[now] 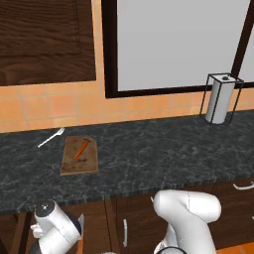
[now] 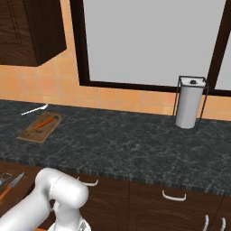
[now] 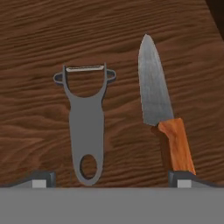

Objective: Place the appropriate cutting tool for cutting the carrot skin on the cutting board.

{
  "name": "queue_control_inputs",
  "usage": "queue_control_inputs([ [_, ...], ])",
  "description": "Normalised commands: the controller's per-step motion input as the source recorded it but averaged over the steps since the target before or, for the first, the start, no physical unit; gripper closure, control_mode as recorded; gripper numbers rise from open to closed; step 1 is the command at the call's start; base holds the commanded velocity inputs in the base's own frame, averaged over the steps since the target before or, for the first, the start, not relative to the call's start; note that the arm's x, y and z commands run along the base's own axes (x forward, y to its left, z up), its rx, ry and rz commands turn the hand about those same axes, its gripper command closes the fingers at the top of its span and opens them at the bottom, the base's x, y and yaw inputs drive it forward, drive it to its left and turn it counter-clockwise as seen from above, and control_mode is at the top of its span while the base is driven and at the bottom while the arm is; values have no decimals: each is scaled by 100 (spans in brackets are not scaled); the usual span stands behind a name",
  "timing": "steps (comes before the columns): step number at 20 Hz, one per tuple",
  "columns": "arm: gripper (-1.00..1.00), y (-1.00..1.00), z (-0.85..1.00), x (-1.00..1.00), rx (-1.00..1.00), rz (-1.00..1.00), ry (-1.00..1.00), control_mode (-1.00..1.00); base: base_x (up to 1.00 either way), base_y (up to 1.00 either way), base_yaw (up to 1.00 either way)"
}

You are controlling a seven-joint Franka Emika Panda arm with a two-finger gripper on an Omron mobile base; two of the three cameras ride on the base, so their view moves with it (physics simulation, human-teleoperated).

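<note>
Between the two finger tips, which stand wide apart and hold nothing, lies the peeler, flat on a dark wooden surface with its ringed handle end nearest the gripper and its forked head farthest. Just inside the other finger tip lies a knife, its orange handle almost at that tip. On the counter, well apart, the carrot rests on the cutting board, a white fork beside it.
</note>
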Motion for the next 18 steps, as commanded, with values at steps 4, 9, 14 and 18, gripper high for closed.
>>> queue_control_inputs([
  [4,-100,39,0,8,15,3,0,-100,0,0,0],
  [9,-100,20,0,7,6,2,1,-100,0,0,0],
  [14,-100,7,0,0,-1,0,9,-100,0,0,0],
  [18,-100,0,0,0,-7,0,16,-100,0,0,0],
])
